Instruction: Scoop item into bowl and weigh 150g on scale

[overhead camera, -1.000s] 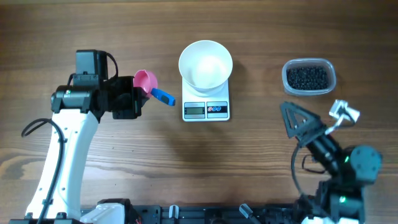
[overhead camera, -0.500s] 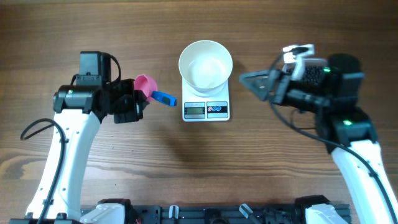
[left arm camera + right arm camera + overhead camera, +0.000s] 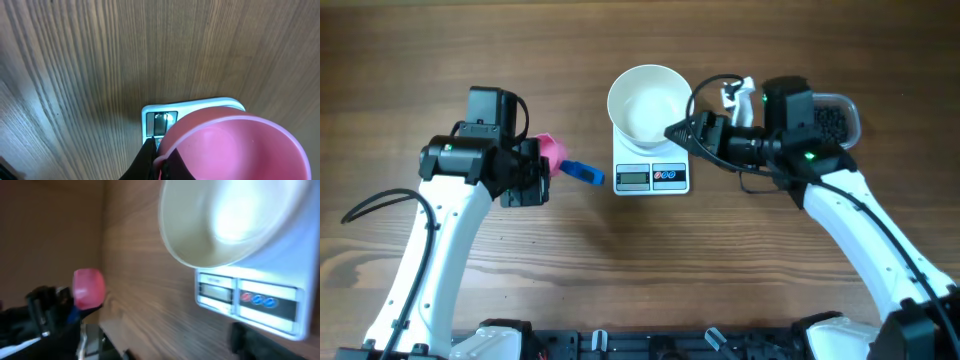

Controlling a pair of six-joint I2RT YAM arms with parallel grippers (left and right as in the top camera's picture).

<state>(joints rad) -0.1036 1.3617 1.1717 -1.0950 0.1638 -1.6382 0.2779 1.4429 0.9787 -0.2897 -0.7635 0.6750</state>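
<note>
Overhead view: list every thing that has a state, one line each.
bowl: empty, sitting on the scale.
scale: carrying the bowl, display unreadable.
scoop: empty, held by the left gripper.
left gripper: shut on the scoop.
right gripper: beside the bowl's right side, jaws unclear.
tub: open, holding black beads.

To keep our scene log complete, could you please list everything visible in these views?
bowl: one, white, empty, on the scale
scale: one, white, table centre
scoop: one, pink with blue handle, left of the scale
tub: one, clear, right of the scale, partly hidden
beads: many, black, in the tub
table: one, brown wood
left gripper: one, black, shut on the scoop
right gripper: one, black, at the bowl's right rim
</note>
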